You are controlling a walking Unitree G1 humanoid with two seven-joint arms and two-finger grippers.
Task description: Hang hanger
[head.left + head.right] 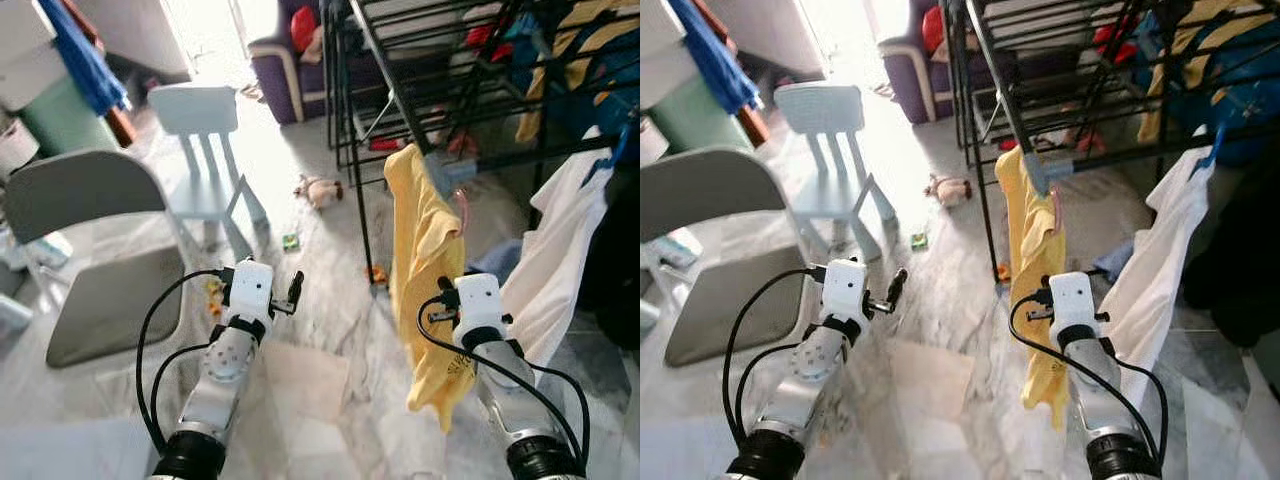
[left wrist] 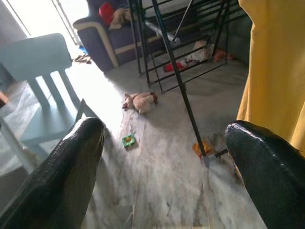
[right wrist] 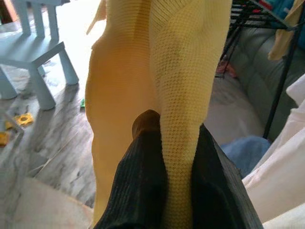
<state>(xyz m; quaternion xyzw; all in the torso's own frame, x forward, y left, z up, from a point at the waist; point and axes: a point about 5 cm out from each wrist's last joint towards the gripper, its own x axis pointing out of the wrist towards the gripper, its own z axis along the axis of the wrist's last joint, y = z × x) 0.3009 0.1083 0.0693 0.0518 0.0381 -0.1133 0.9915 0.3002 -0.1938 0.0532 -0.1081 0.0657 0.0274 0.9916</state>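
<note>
The right gripper point(image 3: 164, 191) pinches a fold of the yellow garment point(image 1: 425, 250) between its two black fingers point(image 3: 138, 186), which are closed tight on the knit cloth. The left gripper point(image 2: 162, 157) holds nothing, its fingers spread wide over the marble floor point(image 1: 330, 330).

The yellow garment hangs right of centre in the head views, held by the right gripper in front of the black drying rack point(image 1: 400, 90). Its hem falls beside the right arm.

A white garment point(image 1: 560, 250) hangs at the right edge. A light blue child's chair point(image 1: 205, 150) and a grey chair point(image 1: 95, 250) stand at the left. A small stuffed toy point(image 1: 318, 190) lies on the floor near the rack's leg.
</note>
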